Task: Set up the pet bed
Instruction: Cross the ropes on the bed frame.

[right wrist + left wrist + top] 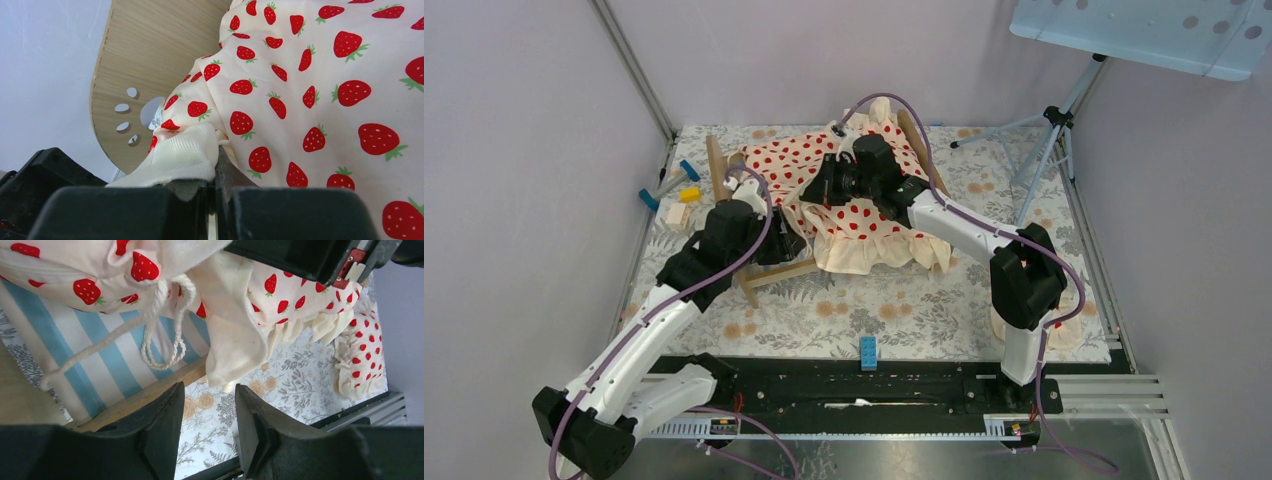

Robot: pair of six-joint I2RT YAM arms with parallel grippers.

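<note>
The pet bed (751, 278) stands on the floral mat, its light-wood end boards (716, 160) rising at either end. A cream strawberry-print blanket (864, 225) lies bunched over it and hangs off the near side. My right gripper (216, 170) is shut on the blanket's cream ruffled edge (182, 155), close to the end board with the paw cut-out (135, 65). My left gripper (210, 405) is open and holds nothing. It hovers by the bed's near wooden rail (150, 395), beside the blue-and-white striped mattress (100, 350) and a looped white cord (160, 335).
A small ruffled strawberry pillow (360, 355) lies on the mat at the right, by the right arm's base. A blue brick (867, 350) sits near the front rail. Small coloured toys (679, 195) lie at the left edge. A tripod (1049, 130) stands back right.
</note>
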